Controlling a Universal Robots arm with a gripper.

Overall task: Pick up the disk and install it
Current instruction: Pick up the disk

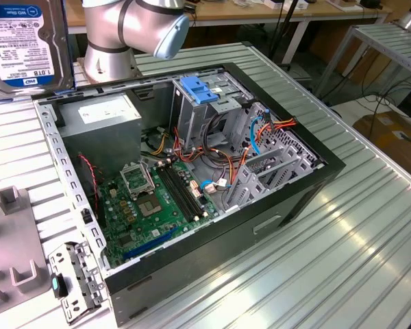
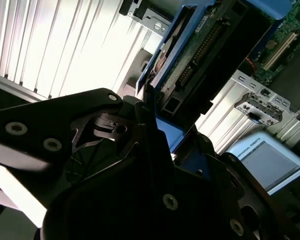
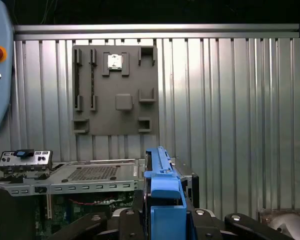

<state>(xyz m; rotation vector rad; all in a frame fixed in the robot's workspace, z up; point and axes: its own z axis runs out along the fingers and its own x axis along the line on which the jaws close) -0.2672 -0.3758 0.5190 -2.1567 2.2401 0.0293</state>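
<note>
Clenching the end effector (image 3: 165, 226) on the disk (image 3: 162, 192), black fingers (image 3: 137, 220) pressing on either side of its blue carrier in both wrist views. Holding the disk edge-on, with its long axis running straight out from the end effector and away from the wrist, and showing its connector edge along one side in the second wrist view.

Appearing in the exterior view at the upper corner on the exterior view's left, close to the camera, label facing it. Seemingly hanging raised off the bench (image 1: 356, 226) and apart from the open computer case (image 1: 288, 199), touching neither. Sitting well away from the silver drive cage (image 1: 192, 123) with its light-blue latch (image 1: 197, 90), which is standing inside the case toward its far side.

Looking past the disk's far end in the first wrist view toward the case's edge and a grey fixture plate (image 3: 115, 90) lying flat on the ribbed bench. Judging the pick-up as done and the installing as not yet done.
</note>
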